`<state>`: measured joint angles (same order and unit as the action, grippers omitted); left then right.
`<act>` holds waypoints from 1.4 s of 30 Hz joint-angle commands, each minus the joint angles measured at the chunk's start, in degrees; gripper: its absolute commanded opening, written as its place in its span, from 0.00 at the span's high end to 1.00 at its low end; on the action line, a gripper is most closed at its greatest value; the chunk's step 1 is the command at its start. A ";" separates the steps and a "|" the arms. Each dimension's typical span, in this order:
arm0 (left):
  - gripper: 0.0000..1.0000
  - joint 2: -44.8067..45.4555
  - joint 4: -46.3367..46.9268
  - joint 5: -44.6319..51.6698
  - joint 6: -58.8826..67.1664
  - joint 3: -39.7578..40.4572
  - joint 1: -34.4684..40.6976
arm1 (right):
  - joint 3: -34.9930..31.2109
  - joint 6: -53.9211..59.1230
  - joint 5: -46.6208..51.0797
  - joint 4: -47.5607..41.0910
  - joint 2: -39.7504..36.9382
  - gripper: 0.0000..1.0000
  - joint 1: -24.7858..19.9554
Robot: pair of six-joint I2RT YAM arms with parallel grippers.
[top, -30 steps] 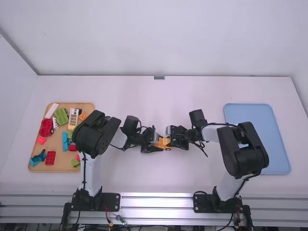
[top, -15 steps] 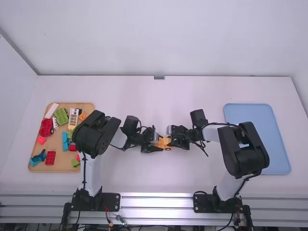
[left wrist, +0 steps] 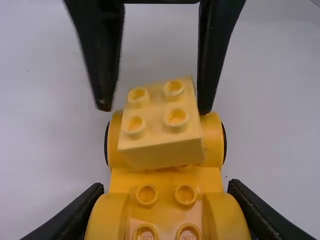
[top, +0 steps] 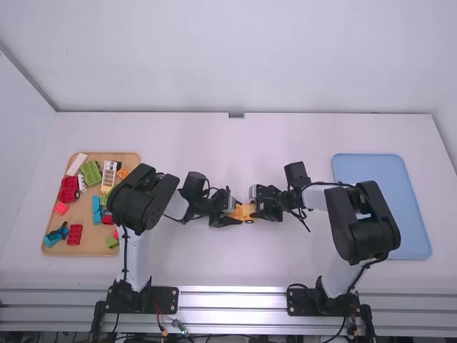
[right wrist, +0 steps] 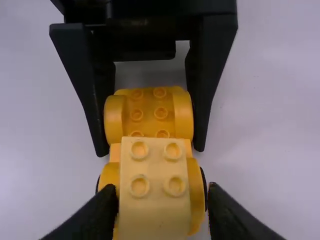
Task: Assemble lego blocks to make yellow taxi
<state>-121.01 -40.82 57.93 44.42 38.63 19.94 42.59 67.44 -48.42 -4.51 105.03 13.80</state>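
In the high view my left gripper point(top: 233, 214) and right gripper point(top: 255, 209) face each other over the yellow car base point(top: 245, 212). In the left wrist view the left gripper point(left wrist: 165, 188) is shut on the sides of the car base point(left wrist: 165, 181). A pale yellow brick point(left wrist: 167, 151) lies slightly askew over the base's wheeled end. Around that brick point(right wrist: 155, 212) stands the right gripper point(right wrist: 160, 191), open, with gaps beside it in the right wrist view. Whether the brick's underside is pressed onto the studs is hidden.
A wooden tray point(top: 91, 248) of loose coloured blocks is at the left, partly under the left arm. A blue tray point(top: 371, 171) lies at the right beside the right arm. White table point(top: 235, 150) stretches beyond both grippers.
The right gripper has shifted slightly to the right, away from the left one. My left arm and the car base have stayed in place.
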 commanded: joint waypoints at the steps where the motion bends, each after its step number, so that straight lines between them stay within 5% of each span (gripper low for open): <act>1: 0.75 -1.33 1.38 -3.39 -0.02 -0.66 0.33 | 0.52 -0.11 0.50 -0.04 -0.57 0.60 0.17; 8: 0.75 -1.33 1.40 -3.39 -0.02 -0.66 0.31 | 0.52 -0.11 0.52 -0.07 -0.57 0.81 -0.42; 11: 0.75 -1.33 1.40 -3.39 -0.04 -0.66 0.33 | 0.52 0.13 1.01 -0.28 -0.57 0.82 -0.42; 18: 0.75 -1.33 1.38 -3.39 -0.04 -0.66 0.31 | 0.52 0.07 0.96 -0.33 -0.57 0.49 -0.42; 19: 0.76 -1.33 1.40 -3.39 -0.04 -0.66 0.33 | 0.52 0.07 0.35 -0.26 -0.57 0.34 -0.55; 26: 0.76 -1.33 1.42 -3.39 0.00 -0.66 0.33 | 0.52 0.00 -6.36 -2.56 -5.33 0.28 -2.99; 29: 0.76 -1.33 1.38 -3.39 -0.04 -0.66 0.28 | 0.52 0.09 -7.43 -2.93 -7.43 0.67 -3.23; 30: 0.76 -1.33 1.38 -3.39 0.00 -0.66 0.33 | 0.52 -0.11 -6.64 -3.26 -8.02 0.97 -3.23; 42: 0.77 -1.33 1.40 -3.39 -0.02 -0.66 0.33 | 0.50 -6.21 3.89 -0.68 -4.07 1.00 2.67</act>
<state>-121.01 -40.82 57.87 44.38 38.74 19.94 42.63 64.42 -47.55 -5.34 99.94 16.23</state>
